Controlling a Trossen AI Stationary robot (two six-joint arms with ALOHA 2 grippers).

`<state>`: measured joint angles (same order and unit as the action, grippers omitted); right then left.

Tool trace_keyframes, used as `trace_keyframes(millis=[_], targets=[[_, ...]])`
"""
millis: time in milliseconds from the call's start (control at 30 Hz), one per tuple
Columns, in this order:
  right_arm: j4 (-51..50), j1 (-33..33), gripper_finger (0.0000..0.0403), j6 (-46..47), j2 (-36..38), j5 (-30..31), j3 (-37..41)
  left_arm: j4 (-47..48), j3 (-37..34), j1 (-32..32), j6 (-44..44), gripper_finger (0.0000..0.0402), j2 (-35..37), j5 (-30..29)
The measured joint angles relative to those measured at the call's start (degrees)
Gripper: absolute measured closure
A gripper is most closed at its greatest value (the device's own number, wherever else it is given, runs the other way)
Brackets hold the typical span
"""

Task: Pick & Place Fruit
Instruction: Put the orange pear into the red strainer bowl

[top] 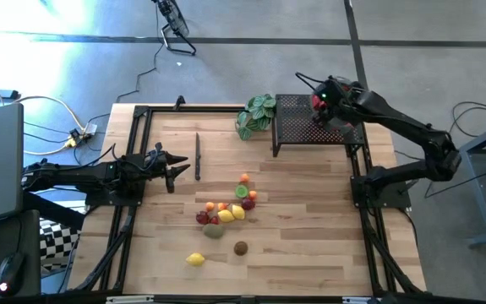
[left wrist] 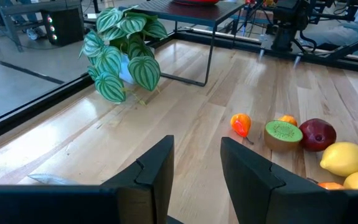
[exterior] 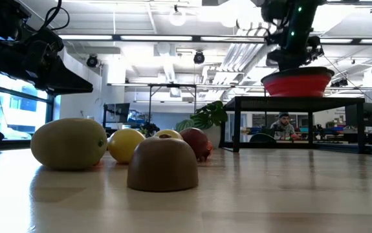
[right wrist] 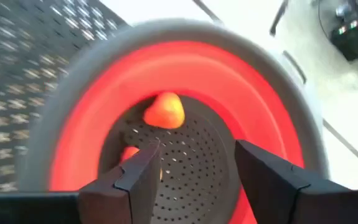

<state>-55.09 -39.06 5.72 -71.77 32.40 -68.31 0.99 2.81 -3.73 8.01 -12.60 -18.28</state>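
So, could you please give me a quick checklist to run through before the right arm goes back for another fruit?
1. Right gripper empty, fingers apart above the red bowl: ok.
2. Orange fruit lying inside the bowl: ok.
3. Bowl seated on the black rack: ok.
4. Fruit cluster on the table unobstructed: ok.
5. Left gripper parked at the table's left side, apart from the fruit: ok.
6. Second object in the bowl beside the gripper finger: cannot tell.
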Motion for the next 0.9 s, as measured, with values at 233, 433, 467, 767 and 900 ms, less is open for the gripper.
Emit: trace_keyframes(millis=[233, 433, 467, 767, 900], targets=[[1.91, 4.09, 0.024, 0.02, 7.14, -5.98, 0.0, 0.0, 0.0, 0.0, 0.0, 0.0274, -0.02, 0.0], [7.88, 9.65, 0.0266, 0.51, 10.42, -25.53, 0.0, 0.0, 0.0, 0.0, 0.0, 0.0274, 0.0, -0.01], [9.16, 10.88, 0.027, 0.52, 10.5, -27.96, 0.0, 0.0, 0.0, 0.0, 0.0, 0.0274, 0.0, 0.0], [19.94, 23.05, 0.0298, 0.28, 8.65, -33.23, 0.01, 0.02, 0.0, 0.0, 0.0, 0.0274, 0.0, -0.01], [21.35, 28.23, 0.0307, 0.02, 6.7, -32.15, 0.02, 0.02, 0.0, 0.0, 0.0, 0.0274, 0.0, 0.01]])
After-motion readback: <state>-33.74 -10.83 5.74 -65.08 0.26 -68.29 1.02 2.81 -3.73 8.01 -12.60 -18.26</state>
